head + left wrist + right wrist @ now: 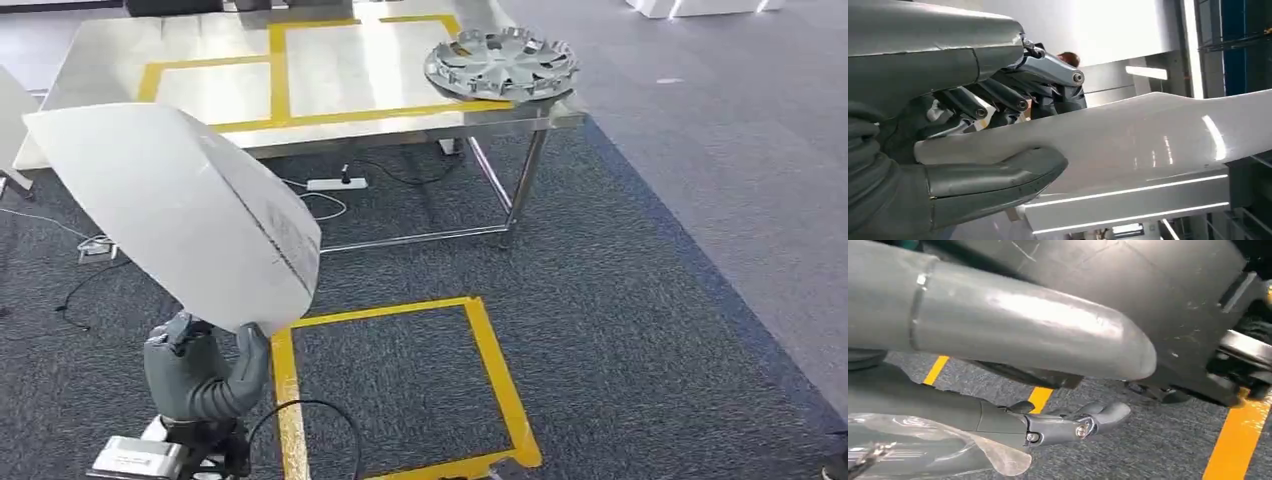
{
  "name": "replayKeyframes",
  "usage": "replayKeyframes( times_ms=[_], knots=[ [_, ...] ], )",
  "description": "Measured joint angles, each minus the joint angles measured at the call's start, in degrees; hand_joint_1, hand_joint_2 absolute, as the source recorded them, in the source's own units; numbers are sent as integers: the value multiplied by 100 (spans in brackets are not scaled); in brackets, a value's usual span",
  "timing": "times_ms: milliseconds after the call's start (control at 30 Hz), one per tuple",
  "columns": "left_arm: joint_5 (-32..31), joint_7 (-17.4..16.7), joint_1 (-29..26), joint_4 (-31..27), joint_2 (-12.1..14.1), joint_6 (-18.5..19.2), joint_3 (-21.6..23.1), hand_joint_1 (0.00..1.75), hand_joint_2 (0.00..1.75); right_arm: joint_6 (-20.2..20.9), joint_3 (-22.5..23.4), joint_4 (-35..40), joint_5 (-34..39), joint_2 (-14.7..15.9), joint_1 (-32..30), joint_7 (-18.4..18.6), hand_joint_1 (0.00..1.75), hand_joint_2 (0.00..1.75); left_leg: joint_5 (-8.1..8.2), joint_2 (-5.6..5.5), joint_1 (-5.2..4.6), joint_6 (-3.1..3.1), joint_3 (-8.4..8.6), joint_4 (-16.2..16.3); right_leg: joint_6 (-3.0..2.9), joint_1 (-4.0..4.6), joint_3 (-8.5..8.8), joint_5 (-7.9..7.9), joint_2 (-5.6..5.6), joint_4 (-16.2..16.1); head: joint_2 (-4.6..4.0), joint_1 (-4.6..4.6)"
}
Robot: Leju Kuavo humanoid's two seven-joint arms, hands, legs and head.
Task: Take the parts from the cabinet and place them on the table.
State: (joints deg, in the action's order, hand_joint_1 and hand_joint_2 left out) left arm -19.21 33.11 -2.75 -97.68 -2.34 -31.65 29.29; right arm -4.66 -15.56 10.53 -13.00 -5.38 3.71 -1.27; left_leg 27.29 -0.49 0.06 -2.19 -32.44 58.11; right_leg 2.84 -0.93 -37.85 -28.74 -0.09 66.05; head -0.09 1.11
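Left hand (205, 370) gripping white panel (180, 210) edge, thumb beneath

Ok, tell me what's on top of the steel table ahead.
On the steel table a silver hubcap lies near its right corner, and yellow tape marks out rectangles. The white panel in the left robot hand covers the table's near left edge.
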Motion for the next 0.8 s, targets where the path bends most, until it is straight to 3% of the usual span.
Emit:
replayKeyframes(
  times_ms=[33,67,100,200,267,300,367,400,433,467,533,567,600,700,733,767,800],
  knots=[
    [0,0,1,0,-2,0,0,175,175,7,0,0,0,0,5,0,0,0,32,0,0,19,26,12,-16,0,226,233,-1,-490,0,2],
    [0,0,2,0,0,0,0,175,175,15,0,0,2,0,15,0,0,0,66,0,-31,58,25,33,-36,18,351,152,6,-687,0,-2],
    [2,0,7,0,0,0,0,175,175,20,0,0,4,0,19,0,0,0,81,-2,-42,84,0,73,-64,17,417,136,13,-772,0,-9],
    [0,0,4,0,2,-2,0,175,175,24,0,0,4,0,-11,0,0,0,79,0,-26,134,23,28,-130,40,408,118,19,-756,0,-7],
    [0,2,-4,0,13,-15,-2,175,175,13,0,0,2,-2,-7,-2,0,0,209,9,-24,225,0,185,-201,-14,473,119,10,-796,0,-42],
    [0,4,-18,-2,28,-18,-2,175,175,6,0,0,-2,-4,-3,-2,0,0,374,13,-11,259,-154,513,-232,-16,493,98,3,-796,0,-70],
    [11,20,-129,-7,80,-18,-11,175,175,-2,0,0,-9,-22,-13,0,0,0,722,14,11,298,-627,1426,-260,-14,529,65,-1,-795,0,-63],
    [37,33,-194,-20,103,-17,-24,175,175,-2,0,0,-20,-24,-26,2,0,0,761,14,18,305,-814,1727,-265,-14,552,45,1,-794,0,-70],
    [61,57,-243,-35,127,-9,-35,175,175,-2,0,0,-30,-26,-38,20,0,0,634,14,22,302,-857,1722,-262,-14,586,19,4,-794,0,-66],
    [61,81,-274,-59,133,0,-48,175,175,-2,0,0,-52,-31,-43,28,0,0,410,15,24,288,-782,1482,-259,-14,623,-6,8,-794,0,-70],
    [50,107,-304,-116,142,24,-68,175,175,-4,0,0,-89,-50,-33,46,0,0,-162,16,23,238,-399,546,-233,-14,717,-63,11,-795,0,-68],
    [44,109,-305,-133,144,31,-70,175,175,-4,0,0,-94,-59,-28,50,0,0,-207,22,13,212,-271,258,-211,-15,692,-85,6,-798,0,-63],
    [44,109,-309,-149,144,48,-72,175,175,-7,0,0,-96,-66,-1,50,0,0,-128,22,-14,201,-202,128,-163,25,714,-115,16,-779,0,-72],
    [42,109,-340,-181,149,74,-105,175,175,-4,0,2,-94,-79,2,55,0,0,-89,6,-31,128,-240,123,-76,12,729,-112,-14,-843,0,-52],
    [35,109,-341,-199,146,81,-125,175,175,-4,0,2,-94,-79,10,55,0,0,-119,6,19,85,-195,46,-34,20,716,-154,-15,-832,0,-50],
    [22,109,-337,-208,146,87,-136,175,175,-4,0,2,-94,-79,11,52,0,0,-115,10,21,65,-156,17,-17,16,664,-219,-7,-717,0,-35],
    [11,109,-332,-214,138,96,-142,175,175,-4,0,2,-90,-79,21,50,0,0,-101,21,25,26,-143,15,-12,16,503,-367,-1,-415,0,-7]
  ],
)
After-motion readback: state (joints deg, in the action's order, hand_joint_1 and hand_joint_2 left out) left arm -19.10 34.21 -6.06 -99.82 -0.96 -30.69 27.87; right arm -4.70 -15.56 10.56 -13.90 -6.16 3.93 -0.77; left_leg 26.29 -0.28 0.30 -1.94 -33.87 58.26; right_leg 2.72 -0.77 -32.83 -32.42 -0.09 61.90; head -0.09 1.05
